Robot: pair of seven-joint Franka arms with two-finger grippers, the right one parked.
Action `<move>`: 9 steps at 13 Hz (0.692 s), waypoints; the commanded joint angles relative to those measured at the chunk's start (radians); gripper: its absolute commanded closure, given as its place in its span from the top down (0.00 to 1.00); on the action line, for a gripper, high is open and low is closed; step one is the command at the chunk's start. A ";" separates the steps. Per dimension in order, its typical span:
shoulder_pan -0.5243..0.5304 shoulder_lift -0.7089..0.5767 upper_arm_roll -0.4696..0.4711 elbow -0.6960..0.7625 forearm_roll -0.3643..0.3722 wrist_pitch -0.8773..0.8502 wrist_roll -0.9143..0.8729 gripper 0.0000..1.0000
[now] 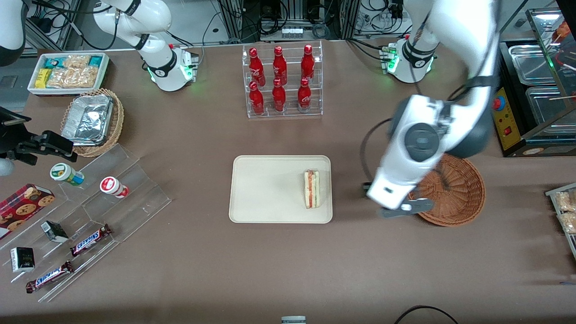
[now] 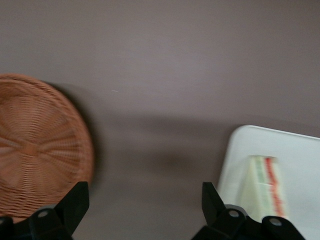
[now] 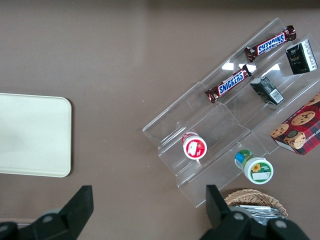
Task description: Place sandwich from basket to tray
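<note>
The sandwich (image 1: 311,189) lies on the cream tray (image 1: 270,189), near the tray edge closest to the basket. The reddish-brown wicker basket (image 1: 459,193) stands beside the tray, toward the working arm's end, and looks empty. My left gripper (image 1: 382,198) hangs above bare table between basket and tray, partly over the basket's rim. In the left wrist view the gripper (image 2: 144,195) is open with nothing between its fingers, the basket (image 2: 35,150) on one side, and the tray (image 2: 300,150) with the sandwich (image 2: 265,187) on the other.
A clear rack of red bottles (image 1: 283,81) stands farther from the front camera than the tray. A clear stepped stand with snacks (image 1: 90,211), a tan basket with foil containers (image 1: 92,121) and a white bin (image 1: 67,72) lie toward the parked arm's end.
</note>
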 commanded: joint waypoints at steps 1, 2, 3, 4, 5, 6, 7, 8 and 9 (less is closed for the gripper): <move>0.091 -0.124 -0.008 -0.114 0.016 -0.017 0.080 1.00; 0.110 -0.144 -0.008 -0.120 0.021 -0.032 0.092 1.00; 0.137 -0.162 -0.008 -0.120 0.021 -0.064 0.134 1.00; 0.174 -0.194 -0.021 -0.120 0.019 -0.099 0.166 1.00; 0.246 -0.242 -0.066 -0.130 0.019 -0.126 0.195 1.00; 0.319 -0.268 -0.120 -0.125 0.024 -0.174 0.256 1.00; 0.347 -0.288 -0.134 -0.111 0.037 -0.214 0.327 1.00; 0.355 -0.306 -0.134 -0.107 0.034 -0.233 0.377 1.00; 0.357 -0.329 -0.133 -0.101 0.028 -0.236 0.410 1.00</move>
